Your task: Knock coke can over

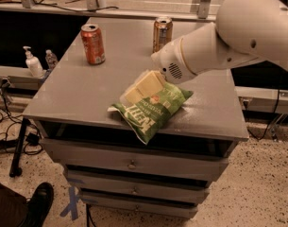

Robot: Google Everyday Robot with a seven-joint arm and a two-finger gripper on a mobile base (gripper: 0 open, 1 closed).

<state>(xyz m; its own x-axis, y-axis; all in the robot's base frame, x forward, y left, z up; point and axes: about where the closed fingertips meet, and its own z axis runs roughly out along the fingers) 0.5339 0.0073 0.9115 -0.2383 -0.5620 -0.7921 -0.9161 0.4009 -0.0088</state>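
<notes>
The coke can (93, 44), red-orange with a silver top rim, stands upright at the back left of the grey cabinet top (82, 93). My gripper (139, 89), cream-coloured at the end of the white arm (214, 48), hangs low over the upper left end of a green chip bag (155, 110) near the middle of the top. The gripper is to the right of the coke can and nearer the front, well apart from it, and holds nothing I can see.
A gold-brown can (162, 33) stands upright at the back middle, just behind the arm's wrist. A soap pump bottle (32, 63) and a small bottle (51, 59) stand on a ledge left of the cabinet. Drawers (131, 162) face front. A shoe (39, 202) is on the floor at lower left.
</notes>
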